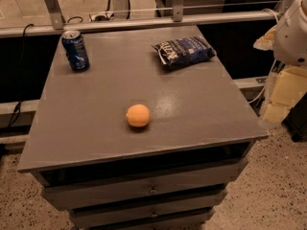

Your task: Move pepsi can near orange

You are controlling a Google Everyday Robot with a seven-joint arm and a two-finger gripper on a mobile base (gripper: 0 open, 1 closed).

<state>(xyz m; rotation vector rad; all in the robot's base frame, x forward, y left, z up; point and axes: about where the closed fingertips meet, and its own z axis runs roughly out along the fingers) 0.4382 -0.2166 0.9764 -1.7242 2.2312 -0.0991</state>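
The pepsi can [75, 51], dark blue with a silver top, stands upright at the far left corner of the grey tabletop [96, 128]. The orange [138, 115] lies near the middle of the table, towards the front, well apart from the can. My gripper [283, 97] is a pale cream shape at the right edge of the view, beyond the table's right side and below the white arm joint [293, 30]. It is far from both the can and the orange and holds nothing that I can see.
A flat crinkled blue chip bag [183, 51] lies at the far right of the table. The table is a grey cabinet with drawers [148, 190] below. A metal rail [144, 22] runs behind it. Speckled floor lies on both sides.
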